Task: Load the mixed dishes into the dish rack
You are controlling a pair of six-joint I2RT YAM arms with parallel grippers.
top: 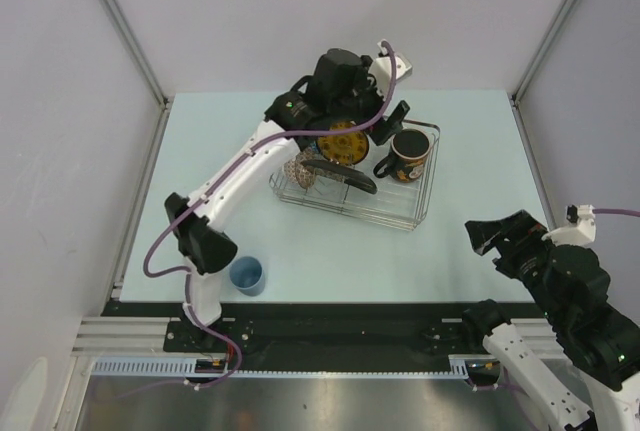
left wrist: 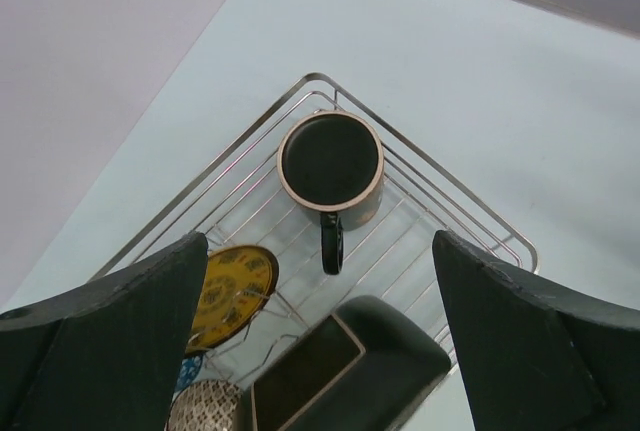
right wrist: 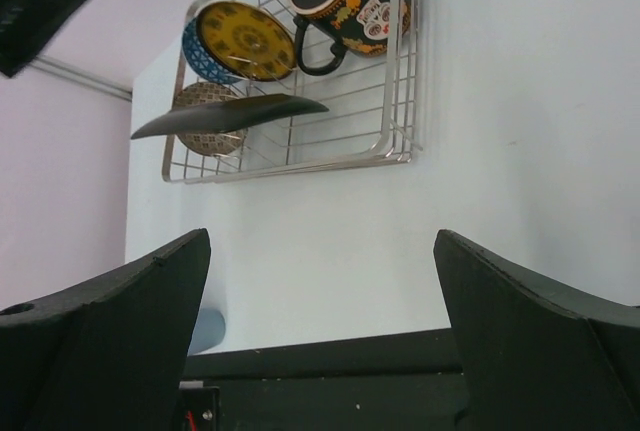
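Dark fingers (left wrist: 110, 341) of the left end effector (left wrist: 320, 241) fill the lower corners of the left wrist view. They are spread wide with nothing between them, so it is open and empty, hanging above the far part of the rectangular silver wire dish rack (top: 418, 213).

Below it, the black mug with an orange skull print (top: 410, 156) stands upright on the grid bottom in the rack's far right corner. Its mouth is up and its handle points toward the rack's middle. Left of the mug the yellow round patterned plate (top: 343, 143) stands on edge. A small blue patterned bowl (right wrist: 192, 51) is tucked against the plate's back, mostly hidden. Nearer, the dark square plate (top: 342, 177) leans tilted across the rack's near left part. Just beside it, at the rack's left end, is the small pinkish patterned bowl (top: 304, 173).

The right end effector (right wrist: 322, 241) is likewise open, its two fingers held wide with nothing gripped. It hovers over the pale blue desk (top: 200, 181) to the near right of the rack, apart from it.

The small light-blue cup (top: 246, 275) stands upright on the desk outside the rack. It is well apart from the rack at the near left, just beside the left arm's base (top: 205, 301).
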